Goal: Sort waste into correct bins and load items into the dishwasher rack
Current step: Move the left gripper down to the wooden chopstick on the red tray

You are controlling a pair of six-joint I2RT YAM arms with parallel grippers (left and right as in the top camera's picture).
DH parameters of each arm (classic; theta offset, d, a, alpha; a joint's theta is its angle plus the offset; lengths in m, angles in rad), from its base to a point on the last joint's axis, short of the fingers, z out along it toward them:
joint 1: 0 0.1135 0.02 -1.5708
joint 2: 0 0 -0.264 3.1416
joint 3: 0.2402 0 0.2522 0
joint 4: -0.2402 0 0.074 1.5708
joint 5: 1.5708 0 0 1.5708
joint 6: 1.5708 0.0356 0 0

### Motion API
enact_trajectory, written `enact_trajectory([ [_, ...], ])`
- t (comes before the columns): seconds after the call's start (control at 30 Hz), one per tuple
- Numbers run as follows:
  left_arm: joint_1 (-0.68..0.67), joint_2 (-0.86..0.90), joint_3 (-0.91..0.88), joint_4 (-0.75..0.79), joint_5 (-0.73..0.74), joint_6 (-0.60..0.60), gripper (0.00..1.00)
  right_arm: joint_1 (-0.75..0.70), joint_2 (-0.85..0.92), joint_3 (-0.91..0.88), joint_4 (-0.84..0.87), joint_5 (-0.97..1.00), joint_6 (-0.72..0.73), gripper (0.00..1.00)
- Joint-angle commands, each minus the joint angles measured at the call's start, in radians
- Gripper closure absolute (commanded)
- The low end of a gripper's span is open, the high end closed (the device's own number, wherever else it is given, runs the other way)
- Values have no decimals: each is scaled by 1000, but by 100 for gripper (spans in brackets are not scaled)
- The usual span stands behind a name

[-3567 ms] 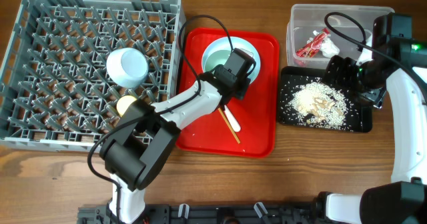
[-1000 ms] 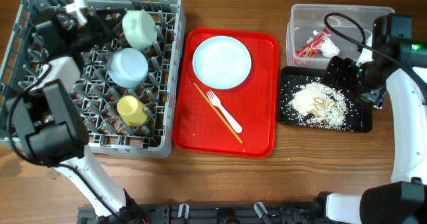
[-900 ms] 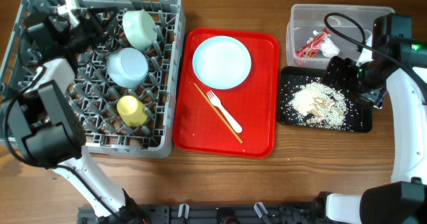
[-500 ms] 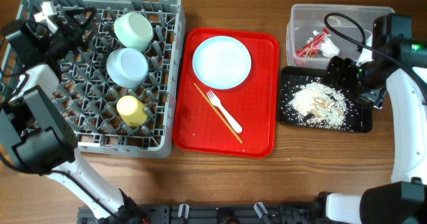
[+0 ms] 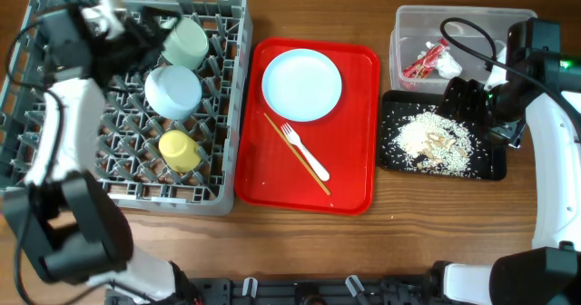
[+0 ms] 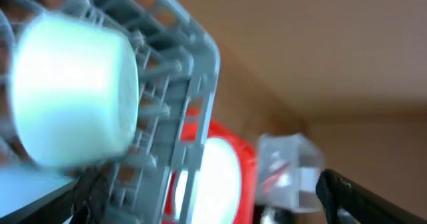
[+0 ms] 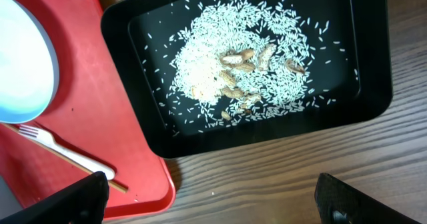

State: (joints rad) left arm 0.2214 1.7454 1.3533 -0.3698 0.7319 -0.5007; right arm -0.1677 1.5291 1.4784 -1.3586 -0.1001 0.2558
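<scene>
Grey lattice rack [image 5: 213,142], square moulded plastic, lies under the left pincer [image 6: 212,196], which is released. A smooth, round, pale green bowl [image 5: 184,40] rests in the rack just beside its fingers, with the arm stretched across the rack. A shallow black tray [image 7: 370,64], strewn with grainy rice scraps [image 7: 213,71], lies just ahead of the right pincer [image 7: 213,203], also released and pointing downward.
</scene>
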Motion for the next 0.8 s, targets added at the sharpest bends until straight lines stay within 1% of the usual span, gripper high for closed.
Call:
enact_trajectory([
  [0.0, -142, -139, 2, -139, -312, 82, 0, -3, -15, 21, -3, -4, -20, 0],
  [0.03, -194, -163, 2, -206, -388, 73, 0, -3, -15, 21, -3, -4, -19, 0],
  [0.1, -283, -186, 2, -313, -489, 53, 0, -3, -15, 21, -3, -4, -20, 0],
  [0.2, -435, -187, 2, -460, -597, 10, 0, -3, -15, 21, -3, -4, -20, 0],
  [0.23, -480, -182, 2, -488, -598, 10, 0, -3, -15, 21, -3, -4, -20, 0],
  [0.33, -601, -171, 2, -526, -537, 17, 0, -3, -15, 21, -3, -4, -21, 0],
  [0.47, -726, -144, 2, -526, -551, 8, 0, -3, -15, 21, -3, -4, -21, 0],
  [0.5, -753, -133, 2, -530, -578, -30, 0, -3, -15, 21, -3, -4, -21, 0],
  [0.57, -805, -101, 2, -559, -695, -177, 0, -3, -15, 21, -4, -4, -20, 0],
  [0.67, -846, -50, 2, -608, -810, -341, 0, -3, -15, 21, -4, -4, -20, 0],
  [0.7, -856, -24, 2, -616, -816, -370, 0, -3, -15, 21, -5, -4, -20, 0],
  [0.77, -869, 23, 2, -620, -814, -379, 0, -3, -15, 21, -8, -4, -20, 0],
])
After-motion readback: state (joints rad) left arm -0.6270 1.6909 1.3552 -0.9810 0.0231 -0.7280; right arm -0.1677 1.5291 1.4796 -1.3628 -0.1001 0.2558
